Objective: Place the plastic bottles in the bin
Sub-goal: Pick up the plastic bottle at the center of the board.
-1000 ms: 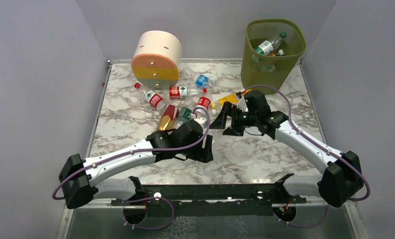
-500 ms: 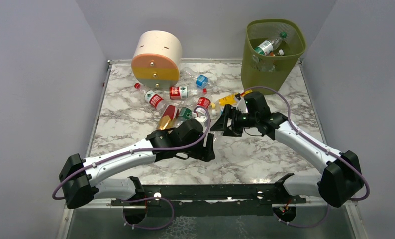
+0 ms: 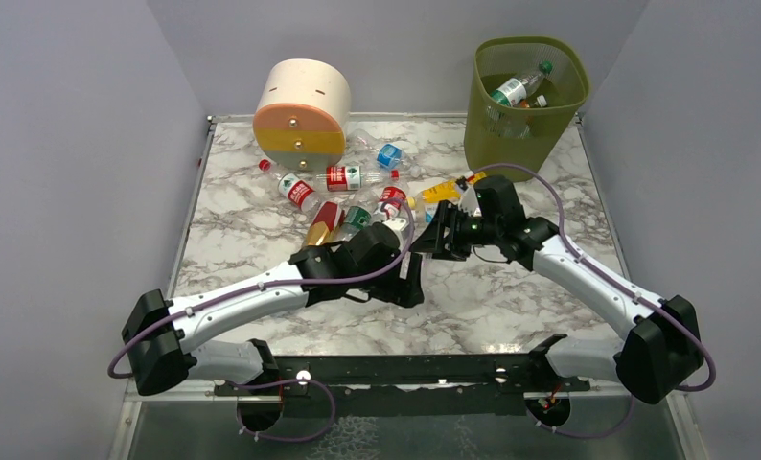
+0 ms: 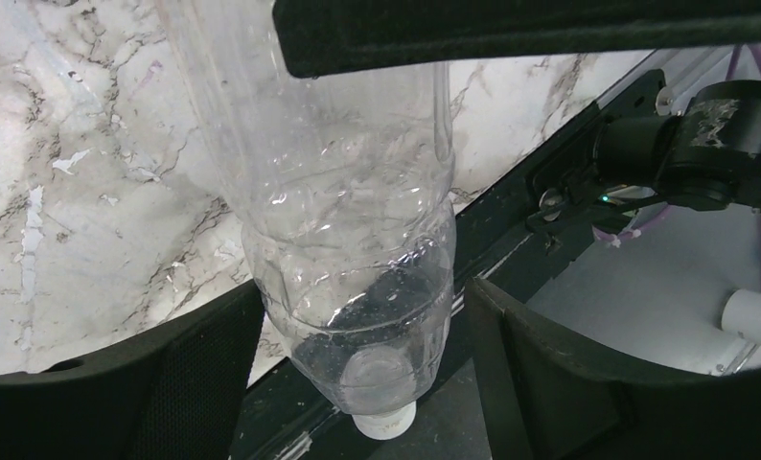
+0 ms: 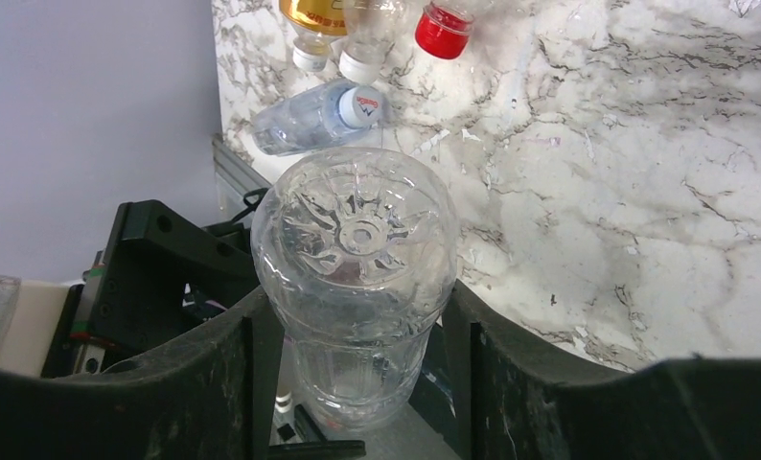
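Observation:
A clear plastic bottle (image 5: 357,240) hangs above the marble table between my two arms. My right gripper (image 5: 357,297) is shut on its ribbed body near the base, both fingers pressing the sides. My left gripper (image 4: 362,290) stands open around the same clear bottle (image 4: 348,220) near its white-capped neck, with a thin gap at the right finger. From above, the left gripper (image 3: 413,275) and right gripper (image 3: 432,240) meet at the table's middle. The olive bin (image 3: 511,144) stands at the back right with bottles (image 3: 514,89) inside. More plastic bottles (image 3: 343,178) lie in a pile behind the arms.
A cream, orange and yellow round drawer box (image 3: 302,107) stands at the back left, next to the pile. A clear white-capped bottle (image 5: 314,115) and a red-capped one (image 5: 442,29) lie on the marble beyond the right gripper. The black base rail (image 3: 405,369) runs along the near edge.
My right gripper stayed at the clear bottle and its fingers closed on it. My left gripper's fingers spread apart from the bottle, and the left arm shifted slightly right.

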Controlling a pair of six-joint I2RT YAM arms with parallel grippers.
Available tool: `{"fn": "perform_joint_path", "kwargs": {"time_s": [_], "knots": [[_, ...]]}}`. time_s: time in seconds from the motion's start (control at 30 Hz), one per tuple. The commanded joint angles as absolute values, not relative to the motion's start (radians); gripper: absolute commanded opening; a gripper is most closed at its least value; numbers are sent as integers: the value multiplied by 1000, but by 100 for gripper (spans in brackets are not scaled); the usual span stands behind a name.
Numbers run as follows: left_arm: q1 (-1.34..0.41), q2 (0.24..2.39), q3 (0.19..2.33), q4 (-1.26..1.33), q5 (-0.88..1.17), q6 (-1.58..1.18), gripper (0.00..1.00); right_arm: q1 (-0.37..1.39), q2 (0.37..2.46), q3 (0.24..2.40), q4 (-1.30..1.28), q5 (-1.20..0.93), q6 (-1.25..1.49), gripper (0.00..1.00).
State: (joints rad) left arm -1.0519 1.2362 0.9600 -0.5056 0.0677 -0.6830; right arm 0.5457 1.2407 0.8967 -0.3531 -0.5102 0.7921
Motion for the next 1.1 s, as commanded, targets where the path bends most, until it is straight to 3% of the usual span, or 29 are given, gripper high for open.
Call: {"fn": "perform_joint_path", "kwargs": {"time_s": [0.0,0.27,0.7,1.07], "knots": [[-1060,1219,1014,-463,84,-659,83,549,1230,940,-382,-476,762,50],[-1059,1132,1102,-598,38,-607,99,535,1271,1036,-440,-412,708,50],[-1051,1000,1312,-896,-158,-696,99,400,1336,1183,-496,-432,632,49],[-1051,958,1234,-941,-200,-746,99,176,1490,1516,-548,-550,605,49]]}}
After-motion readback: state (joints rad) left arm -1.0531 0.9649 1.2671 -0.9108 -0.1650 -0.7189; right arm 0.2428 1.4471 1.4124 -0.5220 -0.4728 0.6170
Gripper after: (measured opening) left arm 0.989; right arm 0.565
